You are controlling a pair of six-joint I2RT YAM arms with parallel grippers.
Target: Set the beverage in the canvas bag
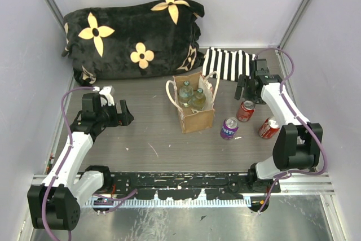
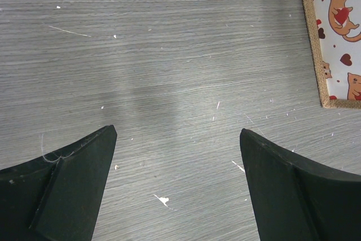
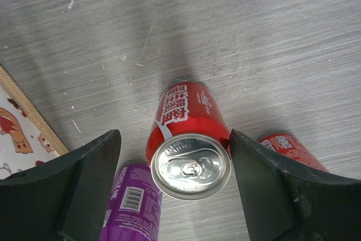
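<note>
1. Grey wood-grain table, white walls; a black flowered blanket and a striped cloth lie at the back.
2. Mid-table stands the canvas bag, upright, mouth open, with two bottles already inside.
3. Right of the bag are three cans: an upright red can, a purple can just beside it, and a second red can farther right, also upright.
4. Over the upright red can hangs the right gripper, jaws spread, one on each side, no squeeze visible.
5. Near the bag's corner, the left gripper sits over bare table, jaws wide apart and holding nothing.
6. My reading: the grasp on the red can is still to come. The next move calls for sinking lower around the can's body and closing squarely. Then comes a lift clear of the purple neighbour and a carry to the bag's mouth — bottles and handles leave little room.
</note>
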